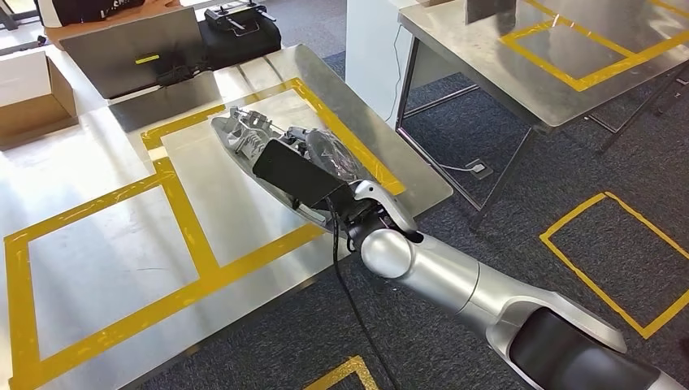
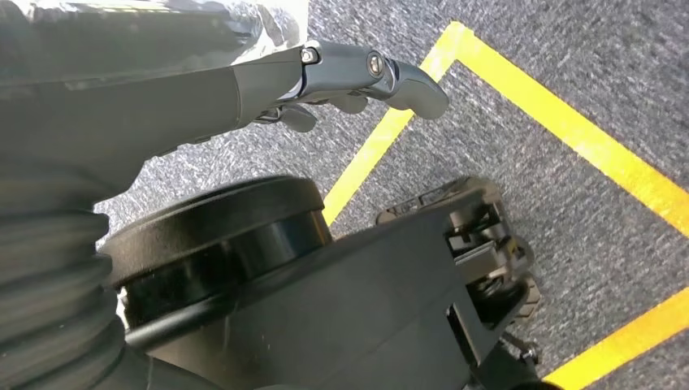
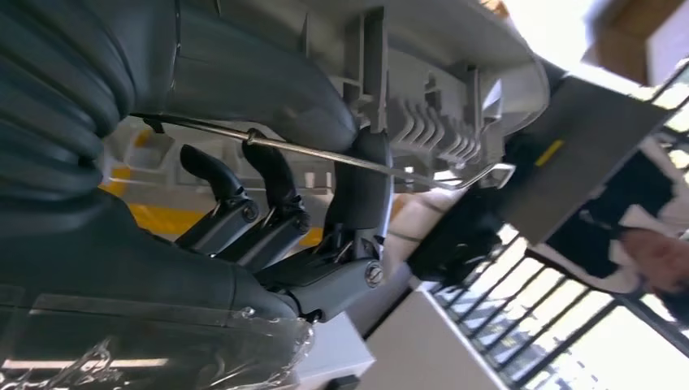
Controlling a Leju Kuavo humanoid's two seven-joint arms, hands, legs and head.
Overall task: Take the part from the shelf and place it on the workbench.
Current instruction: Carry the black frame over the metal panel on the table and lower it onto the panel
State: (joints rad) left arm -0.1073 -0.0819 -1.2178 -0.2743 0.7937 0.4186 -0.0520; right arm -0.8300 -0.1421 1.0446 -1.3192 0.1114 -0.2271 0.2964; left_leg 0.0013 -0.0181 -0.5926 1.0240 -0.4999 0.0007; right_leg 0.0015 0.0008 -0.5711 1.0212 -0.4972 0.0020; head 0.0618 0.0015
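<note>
The part is a long grey plastic moulding with ribs. It lies slantwise over the right-hand yellow-taped field of the metal workbench. My right hand is at its near end, beside the black wrist box. In the right wrist view the part has my right hand around its edge, the thumb on one side and the dark fingers curled on the other. I cannot tell whether the part touches the bench top. My left hand hangs over the carpet, holding nothing, fingers loosely apart.
A second metal table with yellow tape stands at the back right. A cardboard box, a grey panel and a black case lie behind the bench. A yellow tape square marks the carpet. A person stands nearby.
</note>
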